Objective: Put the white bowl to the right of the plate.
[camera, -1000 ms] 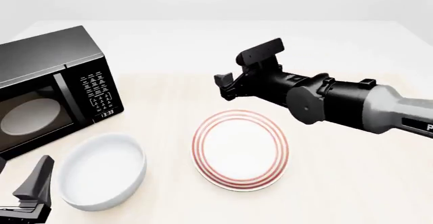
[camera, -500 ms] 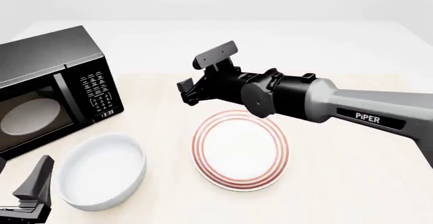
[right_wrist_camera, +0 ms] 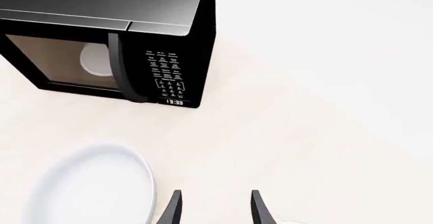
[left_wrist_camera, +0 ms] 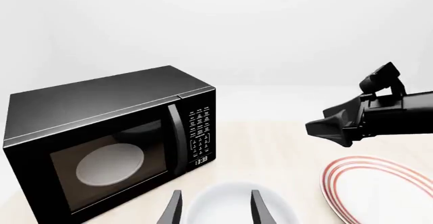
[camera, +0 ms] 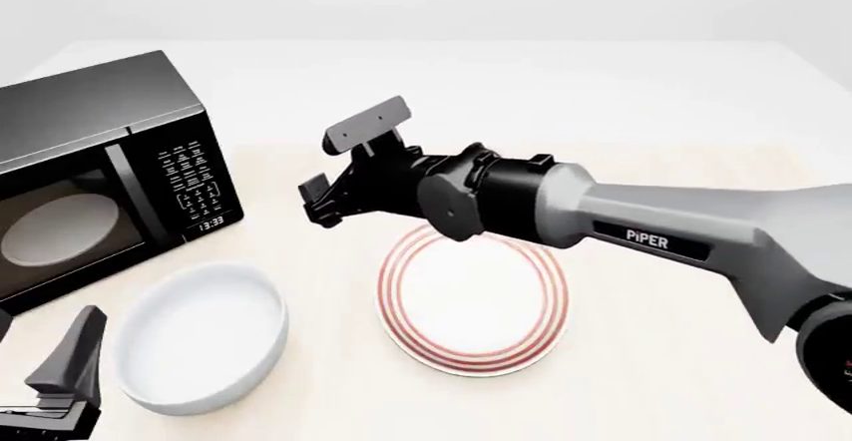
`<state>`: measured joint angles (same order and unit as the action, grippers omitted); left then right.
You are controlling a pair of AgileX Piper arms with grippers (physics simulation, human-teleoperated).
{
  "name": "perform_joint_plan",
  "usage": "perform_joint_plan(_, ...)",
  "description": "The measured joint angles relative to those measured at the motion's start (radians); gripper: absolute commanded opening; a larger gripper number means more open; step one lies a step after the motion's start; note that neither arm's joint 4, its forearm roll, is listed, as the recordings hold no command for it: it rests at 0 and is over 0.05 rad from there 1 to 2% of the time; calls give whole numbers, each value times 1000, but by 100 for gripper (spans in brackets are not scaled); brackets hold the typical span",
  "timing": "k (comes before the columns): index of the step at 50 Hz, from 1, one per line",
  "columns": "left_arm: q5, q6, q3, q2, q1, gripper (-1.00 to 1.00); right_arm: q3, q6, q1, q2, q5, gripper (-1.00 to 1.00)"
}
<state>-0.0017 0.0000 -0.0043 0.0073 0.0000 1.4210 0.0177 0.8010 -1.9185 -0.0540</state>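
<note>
- Left wrist view: left gripper (left_wrist_camera: 215,208), fingers spread, empty, above the white bowl (left_wrist_camera: 233,203); microwave (left_wrist_camera: 111,138) beyond.
- Front view: white bowl (camera: 200,336) lies left of the plate (camera: 473,296); right gripper (camera: 319,207) hangs between microwave (camera: 100,177) and plate.
- Right wrist view: right gripper (right_wrist_camera: 215,208) spread, empty, beside the bowl (right_wrist_camera: 91,188).

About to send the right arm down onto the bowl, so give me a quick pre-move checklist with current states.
1. Right gripper open: ok, fingers apart in its wrist view.
2. Right gripper empty: ok.
3. Bowl upright and empty: ok.
4. Right gripper over the bowl: not ok, it hangs beyond the bowl, between microwave and plate.
5. Spot right of the plate: cannot tell, the arm covers part of it.
6. Left gripper away from the bowl: not ok, it hovers close by.
</note>
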Motion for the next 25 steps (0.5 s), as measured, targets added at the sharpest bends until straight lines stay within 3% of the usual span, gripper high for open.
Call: perform_joint_plan(25, 0, 0, 0, 0, 0, 100, 70, 28, 80, -68, -26, 100)
